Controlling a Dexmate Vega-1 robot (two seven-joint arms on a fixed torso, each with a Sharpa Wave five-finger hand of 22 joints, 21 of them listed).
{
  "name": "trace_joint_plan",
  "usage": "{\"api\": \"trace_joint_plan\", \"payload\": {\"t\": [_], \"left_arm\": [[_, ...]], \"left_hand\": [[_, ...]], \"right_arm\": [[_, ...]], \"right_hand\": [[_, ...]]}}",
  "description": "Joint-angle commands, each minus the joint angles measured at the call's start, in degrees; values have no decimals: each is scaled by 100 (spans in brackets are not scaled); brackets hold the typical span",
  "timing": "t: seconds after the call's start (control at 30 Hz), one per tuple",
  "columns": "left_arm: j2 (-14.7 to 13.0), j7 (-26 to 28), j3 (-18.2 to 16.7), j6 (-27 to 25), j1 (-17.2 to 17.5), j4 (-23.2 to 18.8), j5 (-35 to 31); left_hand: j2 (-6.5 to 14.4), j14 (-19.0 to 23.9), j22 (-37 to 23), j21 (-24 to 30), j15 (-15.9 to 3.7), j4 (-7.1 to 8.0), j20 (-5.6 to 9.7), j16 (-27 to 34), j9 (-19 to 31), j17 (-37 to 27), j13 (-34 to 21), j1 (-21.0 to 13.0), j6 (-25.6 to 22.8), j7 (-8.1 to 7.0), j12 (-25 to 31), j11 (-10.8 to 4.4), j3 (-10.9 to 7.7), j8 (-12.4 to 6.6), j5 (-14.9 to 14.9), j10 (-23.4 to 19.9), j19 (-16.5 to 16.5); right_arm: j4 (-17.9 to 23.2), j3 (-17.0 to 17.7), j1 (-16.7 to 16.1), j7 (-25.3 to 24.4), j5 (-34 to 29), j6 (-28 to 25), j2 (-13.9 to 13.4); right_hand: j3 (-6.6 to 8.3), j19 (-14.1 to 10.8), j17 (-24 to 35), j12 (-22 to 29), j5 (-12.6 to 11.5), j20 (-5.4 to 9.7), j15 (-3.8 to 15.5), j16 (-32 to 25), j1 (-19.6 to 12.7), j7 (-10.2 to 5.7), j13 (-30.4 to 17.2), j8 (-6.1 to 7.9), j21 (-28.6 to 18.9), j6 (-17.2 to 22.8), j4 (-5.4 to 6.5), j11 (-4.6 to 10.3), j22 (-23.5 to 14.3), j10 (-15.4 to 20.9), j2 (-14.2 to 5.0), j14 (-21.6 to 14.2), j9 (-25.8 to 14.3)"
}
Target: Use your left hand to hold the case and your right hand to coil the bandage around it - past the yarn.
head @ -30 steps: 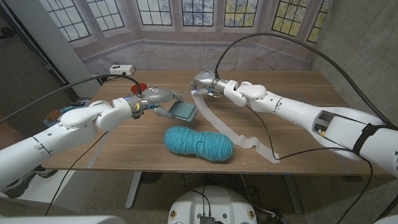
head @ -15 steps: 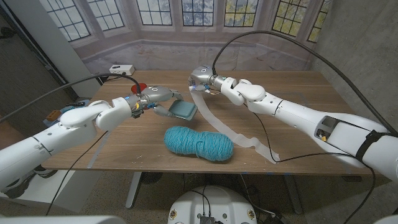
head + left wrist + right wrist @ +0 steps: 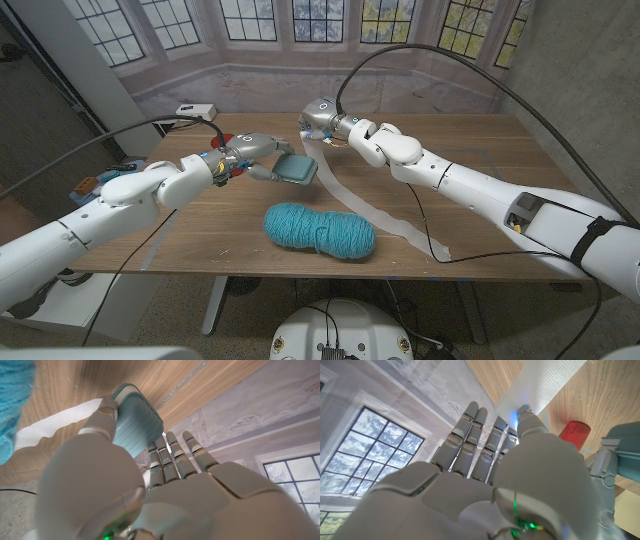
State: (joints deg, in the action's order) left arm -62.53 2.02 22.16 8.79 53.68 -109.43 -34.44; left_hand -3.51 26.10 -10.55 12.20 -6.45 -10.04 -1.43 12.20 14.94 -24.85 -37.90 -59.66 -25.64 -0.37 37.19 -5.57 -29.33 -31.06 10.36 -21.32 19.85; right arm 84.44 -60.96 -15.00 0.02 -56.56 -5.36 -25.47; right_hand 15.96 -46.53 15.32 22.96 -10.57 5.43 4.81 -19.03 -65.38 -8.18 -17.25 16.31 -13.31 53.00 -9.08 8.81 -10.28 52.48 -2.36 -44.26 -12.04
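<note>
We can't read any text, label, brand or number in these views. Nothing legible on the case (image 3: pixel 297 171), nor on the bandage (image 3: pixel 350 200).

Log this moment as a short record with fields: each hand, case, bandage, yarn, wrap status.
left hand: grips the teal case, lifted off the table
right hand: pinches the upper end of the bandage, just beyond the case
bandage: white strip hanging from the right hand, trailing over the table toward the robot's right, passing beside the yarn
yarn: teal skein lying on the table, nearer the robot than the case
wrap status: no turn visible around the case yet
</note>
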Motion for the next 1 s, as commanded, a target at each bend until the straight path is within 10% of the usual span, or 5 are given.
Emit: {"api": "trace_joint_plan", "payload": {"t": [0.03, 1.0], "left_arm": [[151, 212, 8, -194, 1, 55, 48], [363, 161, 337, 25, -501, 491, 132]], "left_hand": [[202, 73, -18, 1, -1, 108, -2, -1, 21, -23, -66, 79, -420, -317, 24, -440, -141, -1785, 35, -484, -38], [198, 63, -19, 1, 3, 107, -5, -13, -10, -26, -65, 84, -410, -318, 9, -423, -125, -1846, 38, -481, -49]], "right_arm": [[325, 124, -125, 199, -151, -339, 21], [845, 239, -278, 673, -708, -1158, 86]], "right_hand": [[-3, -75, 40, 18, -8, 450, 884, 15, -60, 10, -23, 4, -17, 48, 4, -26, -7, 54, -3, -87, -16], [-57, -116, 100, 51, -11, 442, 873, 6, -71, 33, -78, -1, -20, 95, 19, -22, -10, 121, -11, -180, -28]]}}
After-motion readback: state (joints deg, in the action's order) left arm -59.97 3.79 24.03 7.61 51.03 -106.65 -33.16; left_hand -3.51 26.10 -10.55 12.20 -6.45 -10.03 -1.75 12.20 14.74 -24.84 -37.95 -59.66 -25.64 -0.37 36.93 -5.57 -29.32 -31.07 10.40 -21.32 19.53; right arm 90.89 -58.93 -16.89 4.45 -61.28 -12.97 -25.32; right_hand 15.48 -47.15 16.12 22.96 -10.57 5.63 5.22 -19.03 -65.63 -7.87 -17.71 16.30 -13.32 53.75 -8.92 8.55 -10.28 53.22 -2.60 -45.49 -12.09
